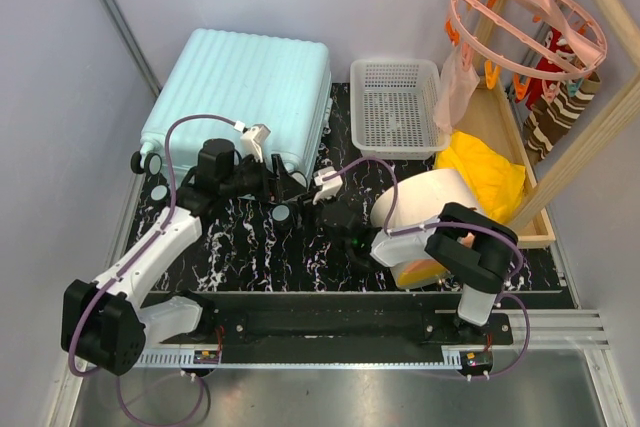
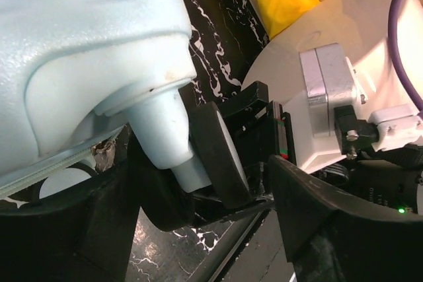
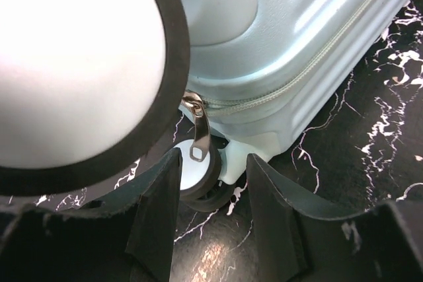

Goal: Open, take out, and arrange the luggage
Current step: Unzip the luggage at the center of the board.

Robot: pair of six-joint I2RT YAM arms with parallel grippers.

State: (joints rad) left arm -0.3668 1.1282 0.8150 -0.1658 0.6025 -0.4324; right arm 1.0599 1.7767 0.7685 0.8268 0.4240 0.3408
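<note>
The luggage (image 1: 240, 97), a pale mint ribbed hard-shell case, lies flat and zipped shut at the back left. My left gripper (image 1: 245, 175) is at its near edge. In the left wrist view its jaws (image 2: 205, 189) stand open on either side of a black caster wheel (image 2: 218, 156) and its mint leg. My right gripper (image 1: 318, 197) reaches in from the right toward the same corner. In the right wrist view it (image 3: 211, 163) is open, with the metal zipper pull (image 3: 197, 138) hanging over a small wheel (image 3: 198, 173) just past its fingertips. Another wheel (image 3: 79, 64) fills the upper left.
A white mesh basket (image 1: 395, 107) stands right of the case. A yellow cloth (image 1: 485, 172) lies by a wooden frame (image 1: 520, 137), under a pink peg hanger (image 1: 525, 22). A cream cylinder (image 1: 430, 207) lies beside the right arm. Everything rests on a black marbled mat (image 1: 260, 247).
</note>
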